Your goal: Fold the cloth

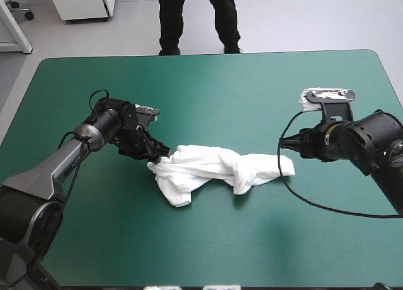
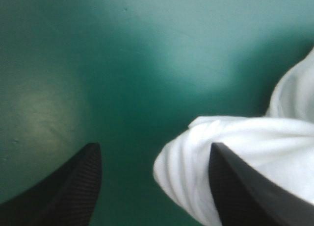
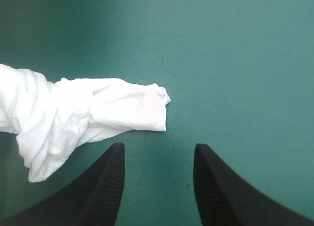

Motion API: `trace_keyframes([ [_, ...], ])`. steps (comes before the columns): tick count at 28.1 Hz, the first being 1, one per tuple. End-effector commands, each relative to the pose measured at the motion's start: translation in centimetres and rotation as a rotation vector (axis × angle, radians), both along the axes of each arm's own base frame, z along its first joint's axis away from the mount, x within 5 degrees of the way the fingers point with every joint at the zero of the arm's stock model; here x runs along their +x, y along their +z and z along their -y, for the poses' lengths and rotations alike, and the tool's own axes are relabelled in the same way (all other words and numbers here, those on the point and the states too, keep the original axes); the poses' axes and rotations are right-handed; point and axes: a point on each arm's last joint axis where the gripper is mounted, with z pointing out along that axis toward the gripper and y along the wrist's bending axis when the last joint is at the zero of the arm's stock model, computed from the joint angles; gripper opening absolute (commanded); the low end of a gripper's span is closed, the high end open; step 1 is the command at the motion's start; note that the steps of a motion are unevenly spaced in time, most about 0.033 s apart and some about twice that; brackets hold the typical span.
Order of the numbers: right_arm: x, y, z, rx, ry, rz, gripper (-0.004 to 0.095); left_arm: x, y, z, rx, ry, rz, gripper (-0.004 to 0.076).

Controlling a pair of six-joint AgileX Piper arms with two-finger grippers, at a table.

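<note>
The T-shirt (image 1: 217,167) is plain white, its creases shaded pale grey. The desk (image 1: 208,82) cover is an even teal-green (darker in the shadow along the T-shirt's 6 o'clock edge). The left hand (image 2: 154,148) and right hand (image 3: 158,146) have black fingers (image 3: 98,187), finely ribbed.

Well beyond my left hand (image 1: 165,154), past the far edge of the teal-green surface (image 1: 208,82), a white cabinet (image 1: 82,4) stands on pale grey floor (image 1: 302,19). Soft light sheens the surface.

White T-shirt (image 1: 217,167), a twisted crumpled heap on mid-table
</note>
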Motion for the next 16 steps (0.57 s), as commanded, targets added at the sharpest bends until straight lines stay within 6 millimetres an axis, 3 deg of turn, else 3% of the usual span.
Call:
trace_keyframes([
  [1, 0.0, 1.6, 0.4, 0.012, 0.001, 0.096, 0.0418, 0.3, 0.7, 0.4, -0.039, 0.008, 0.028, 0.0454],
  [4, 0.0, 1.6, 0.4, 0.012, 0.001, 0.096, 0.0418, 0.5, -0.6, 0.8, -0.063, 0.013, -0.024, 0.0447],
  [7, 0.0, 1.5, 0.4, 0.01, 0.001, 0.095, 0.0418, 0.5, -1.3, 1.4, -0.105, -0.015, -0.055, 0.0386],
  [10, 0.1, 1.4, 0.3, 0.007, 0.001, 0.088, 0.0418, 0.6, -1.8, 1.7, -0.127, -0.019, -0.072, 0.0256],
  [13, 0.4, 1.0, 0.1, 0.005, 0.001, 0.063, 0.0416, 0.5, -2.2, 1.6, -0.122, -0.02, -0.077, 0.0026],
  [16, 1.0, 0.1, -0.6, 0.013, 0.025, -0.001, 0.0418, 0.5, -2.2, 1.6, -0.117, -0.036, -0.075, -0.0009],
])
